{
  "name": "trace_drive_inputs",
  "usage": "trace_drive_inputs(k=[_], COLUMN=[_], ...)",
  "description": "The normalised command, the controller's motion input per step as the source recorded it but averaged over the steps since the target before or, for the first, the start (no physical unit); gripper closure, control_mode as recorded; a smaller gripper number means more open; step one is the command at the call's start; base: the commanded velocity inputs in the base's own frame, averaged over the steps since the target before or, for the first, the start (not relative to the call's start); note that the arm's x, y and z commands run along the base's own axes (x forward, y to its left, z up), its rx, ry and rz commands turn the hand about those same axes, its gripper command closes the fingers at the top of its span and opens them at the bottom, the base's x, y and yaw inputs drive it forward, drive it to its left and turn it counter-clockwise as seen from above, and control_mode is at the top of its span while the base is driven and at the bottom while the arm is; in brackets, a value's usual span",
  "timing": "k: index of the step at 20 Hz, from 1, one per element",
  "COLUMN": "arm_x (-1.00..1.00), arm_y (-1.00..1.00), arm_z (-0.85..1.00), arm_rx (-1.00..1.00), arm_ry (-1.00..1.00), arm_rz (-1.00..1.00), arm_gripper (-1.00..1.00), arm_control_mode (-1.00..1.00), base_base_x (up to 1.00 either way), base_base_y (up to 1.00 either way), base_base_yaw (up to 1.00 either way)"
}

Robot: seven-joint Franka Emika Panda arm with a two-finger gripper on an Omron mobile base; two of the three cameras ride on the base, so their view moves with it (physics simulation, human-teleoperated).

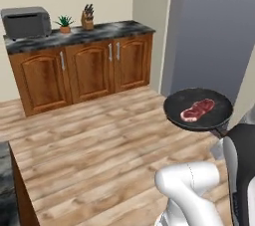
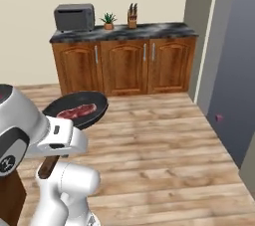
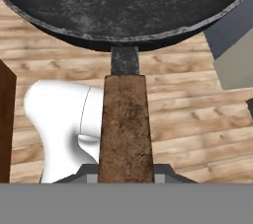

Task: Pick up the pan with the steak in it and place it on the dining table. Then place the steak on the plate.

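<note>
I have the claw (image 3: 126, 176) clenched on the pan's (image 1: 198, 109) handle, pan aloft just ahead of it, steak (image 1: 197, 109) inside. Left: reach the table (image 1: 6, 185), set down, plate the steak.

Black pan (image 1: 198, 109) with a brown wooden handle (image 3: 125, 129) — the steak (image 1: 197, 109) red with pale marbling; cabinets (image 2: 124, 64) warm brown under a dark marbled top, floor (image 1: 99, 150) light wood.
</note>
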Motion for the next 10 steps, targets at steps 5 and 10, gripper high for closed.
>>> trace_drive_inputs(k=[5, 10], arm_x=[0.00, 0.00], arm_y=[0.00, 0.00], arm_z=[0.00, 0.00], arm_rx=[0.00, 0.00], arm_ry=[0.00, 0.00], arm_rz=[0.00, 0.00], arm_gripper=[1.00, 1.00], arm_control_mode=[1.00, 1.00], base_base_x=[0.24, -0.05], base_base_y=[0.00, 0.00], base_base_yaw=[0.38, 0.48])
